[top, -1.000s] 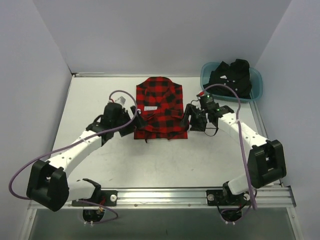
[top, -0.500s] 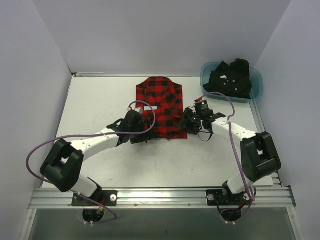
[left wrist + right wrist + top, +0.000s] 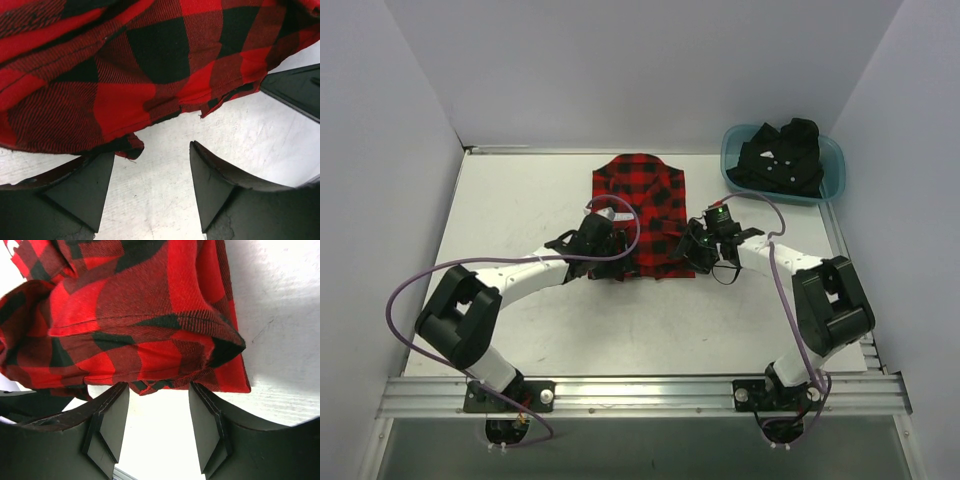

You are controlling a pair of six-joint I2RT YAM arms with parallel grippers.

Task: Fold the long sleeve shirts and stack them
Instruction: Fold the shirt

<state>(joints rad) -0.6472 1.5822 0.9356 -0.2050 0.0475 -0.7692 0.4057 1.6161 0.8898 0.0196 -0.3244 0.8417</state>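
The red-and-black flannel shirt [image 3: 640, 195] lies folded in a narrow rectangle at the table's middle back, collar away from me. My left gripper [image 3: 616, 262] is open at its near left hem; the left wrist view shows the hem [image 3: 125, 100] just ahead of the open fingertips [image 3: 205, 170]. My right gripper [image 3: 688, 252] is open at the near right corner; the right wrist view shows the shirt's edge [image 3: 150, 340] just above its fingers [image 3: 112, 425]. Neither holds cloth. The black shirt [image 3: 782, 155] lies crumpled in the teal tub [image 3: 830, 180].
The teal tub stands at the back right by the wall. White walls close in the table [image 3: 520, 200] at left, back and right. A metal rail [image 3: 640, 392] runs along the near edge by the arm bases.
Both grippers have moved inward and toward me, to the flannel shirt's near hem corners. The shirt's near edge has shifted slightly. The black shirt has not moved.
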